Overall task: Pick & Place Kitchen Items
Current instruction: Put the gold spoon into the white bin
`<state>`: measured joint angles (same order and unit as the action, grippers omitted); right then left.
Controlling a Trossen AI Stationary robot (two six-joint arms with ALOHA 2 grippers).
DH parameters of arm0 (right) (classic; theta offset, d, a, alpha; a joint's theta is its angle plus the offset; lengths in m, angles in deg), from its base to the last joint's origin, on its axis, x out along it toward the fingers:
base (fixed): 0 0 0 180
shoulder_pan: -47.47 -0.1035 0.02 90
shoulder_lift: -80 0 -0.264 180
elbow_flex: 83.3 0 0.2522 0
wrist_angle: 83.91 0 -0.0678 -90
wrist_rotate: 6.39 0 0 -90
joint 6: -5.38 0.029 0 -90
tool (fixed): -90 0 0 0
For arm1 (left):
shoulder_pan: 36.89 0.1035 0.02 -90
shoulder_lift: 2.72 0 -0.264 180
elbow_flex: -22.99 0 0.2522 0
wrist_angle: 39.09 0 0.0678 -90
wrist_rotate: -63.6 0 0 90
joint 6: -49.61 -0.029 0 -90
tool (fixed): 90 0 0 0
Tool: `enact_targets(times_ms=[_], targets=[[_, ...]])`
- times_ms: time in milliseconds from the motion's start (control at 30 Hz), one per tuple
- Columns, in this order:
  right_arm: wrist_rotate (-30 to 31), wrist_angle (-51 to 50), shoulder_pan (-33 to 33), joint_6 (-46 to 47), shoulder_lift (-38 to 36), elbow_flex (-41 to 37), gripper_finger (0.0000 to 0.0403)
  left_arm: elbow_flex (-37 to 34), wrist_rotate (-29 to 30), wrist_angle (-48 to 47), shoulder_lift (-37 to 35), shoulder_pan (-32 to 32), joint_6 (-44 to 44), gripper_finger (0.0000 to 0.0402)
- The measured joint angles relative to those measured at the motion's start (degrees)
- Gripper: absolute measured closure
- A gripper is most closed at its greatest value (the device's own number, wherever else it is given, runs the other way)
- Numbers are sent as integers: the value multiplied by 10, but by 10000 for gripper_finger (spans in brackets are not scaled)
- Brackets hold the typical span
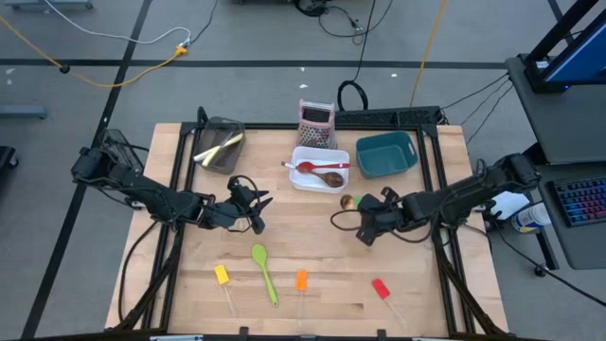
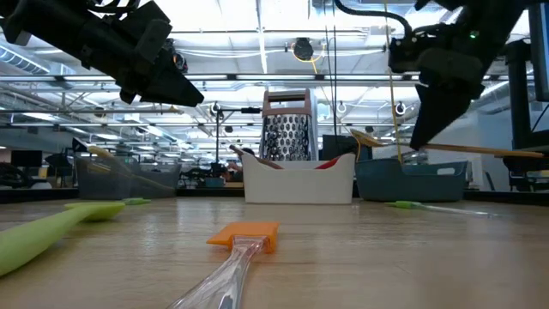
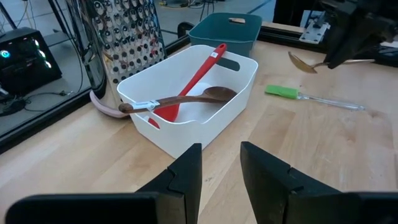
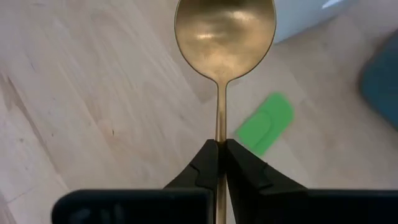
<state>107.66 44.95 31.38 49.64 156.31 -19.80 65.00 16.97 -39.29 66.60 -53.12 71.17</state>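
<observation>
My right gripper (image 4: 221, 146) is shut on a gold spoon (image 4: 225, 34) and holds it over the table's middle right, near the white bin (image 1: 301, 180). A green-headed spatula (image 4: 264, 124) lies on the wood below the spoon. My left gripper (image 3: 221, 155) hangs open and empty left of the middle, pointing at the white bin (image 3: 211, 127). That bin holds a red spoon (image 3: 196, 81) and a wooden spoon (image 3: 199, 98). A yellow spatula (image 1: 222, 277), a green spoon (image 1: 263, 270), an orange spatula (image 1: 301, 281) and a red spatula (image 1: 381, 289) lie flat near the front edge. My right gripper pinches the gold spoon's thin handle (image 4: 220, 134) between its two fingers, a short way behind the bowl. The fingers slant down from the table's right side. The spoon hangs about level, clear of the table, its bowl (image 2: 364, 137) toward the white bin and its long handle end (image 2: 515, 151) trailing back.
A teal bin (image 1: 386, 154) stands right of the white bin. A dark mesh bin (image 1: 220, 147) with cream-handled pieces sits at the back left. An upright grater (image 1: 316, 123) stands behind the white bin. Bare wood lies between the two grippers.
</observation>
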Motion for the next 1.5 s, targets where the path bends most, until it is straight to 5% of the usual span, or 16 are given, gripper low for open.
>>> enact_targets(times_ms=[400, 1167, 1500], targets=[[-6, 81, 55, -126, 0, 15, 395, 0, -10, 0, 0, 0, 0, 286], [-109, 229, 196, -350, 6, 19, 395, 0, -11, 2, 0, 0, -4, 286], [-111, 131, 248, -467, 86, 174, 394, 0, -11, 11, 0, 0, -13, 286]])
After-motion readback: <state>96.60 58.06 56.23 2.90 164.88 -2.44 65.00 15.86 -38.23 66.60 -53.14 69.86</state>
